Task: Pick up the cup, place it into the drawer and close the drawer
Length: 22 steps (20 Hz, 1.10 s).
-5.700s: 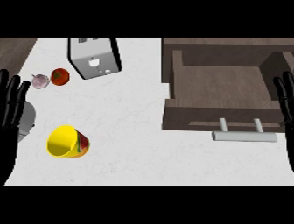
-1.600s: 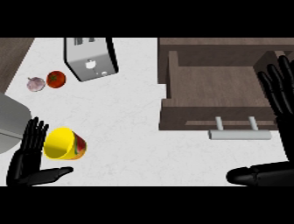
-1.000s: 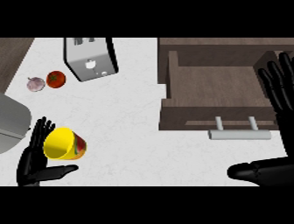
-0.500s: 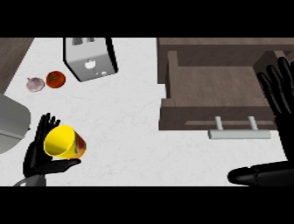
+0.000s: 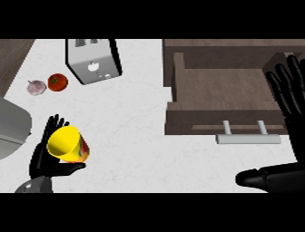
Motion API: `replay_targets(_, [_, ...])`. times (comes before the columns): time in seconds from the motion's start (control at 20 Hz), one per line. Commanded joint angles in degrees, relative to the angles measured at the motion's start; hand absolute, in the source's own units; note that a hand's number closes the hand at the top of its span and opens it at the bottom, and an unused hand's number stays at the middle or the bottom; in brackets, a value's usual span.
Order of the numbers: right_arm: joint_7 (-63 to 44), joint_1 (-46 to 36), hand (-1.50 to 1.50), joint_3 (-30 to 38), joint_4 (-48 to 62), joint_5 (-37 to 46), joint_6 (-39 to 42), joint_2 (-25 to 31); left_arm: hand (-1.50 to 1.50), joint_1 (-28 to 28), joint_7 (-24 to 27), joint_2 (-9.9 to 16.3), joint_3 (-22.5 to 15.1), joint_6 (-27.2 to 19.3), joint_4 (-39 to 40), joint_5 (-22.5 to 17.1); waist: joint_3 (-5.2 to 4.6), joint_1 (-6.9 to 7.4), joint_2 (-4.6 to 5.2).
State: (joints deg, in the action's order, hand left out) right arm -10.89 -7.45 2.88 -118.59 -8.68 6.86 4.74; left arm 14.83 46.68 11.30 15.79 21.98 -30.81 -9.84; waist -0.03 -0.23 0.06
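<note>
The left hand [image 5: 48, 158] sits low at the left of the white counter [image 5: 135, 136], cupped around the yellow cup [image 5: 65, 144]: its fingers rise behind the cup on the left side and the thumb comes in underneath it, so the cup is cradled against the palm, more or less upright with its open mouth turned up. The cup is well apart from the drawer [image 5: 215, 90], which stands pulled open at the upper right of the counter, its pale handle [image 5: 247, 137] at the near edge. The right hand [image 5: 299, 99] is held flat and open at the right edge, fingers straight and spread, pointing up over the right side of the drawer, holding nothing. Beyond the cup, a toaster [image 5: 93, 61] stands near the top, with a tomato [image 5: 58, 82] and a garlic bulb [image 5: 36, 87] just beside each other to its left.
</note>
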Motion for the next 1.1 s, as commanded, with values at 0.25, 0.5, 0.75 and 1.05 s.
replay_targets(0.25, [3.87,1.03,-1.5,0.26,2.84,1.02,1.17,0.08,1.5,2.88,6.15,-1.52,-1.35,7.51,2.08,-0.89,-0.02,-0.13,0.11])
replay_targets(0.5, [-4.01,-4.01,-1.5,-0.91,0.38,1.43,-2.2,-0.09,1.5,0.71,11.73,-2.25,-2.67,2.08,-0.02,1.25,-0.03,0.11,0.0])
replay_targets(0.75, [-2.77,0.26,-1.5,0.8,-4.02,-1.35,0.27,1.17,1.5,1.52,12.4,-1.84,-0.23,-2.2,-0.4,-0.88,-0.01,-0.05,-0.07])
replay_targets(1.05, [-0.73,1.17,-1.5,-0.8,-2.01,0.95,-1.01,-0.85,1.5,2.55,15.99,-4.29,-0.26,-5.89,-1.41,-0.98,0.0,0.08,-0.02])
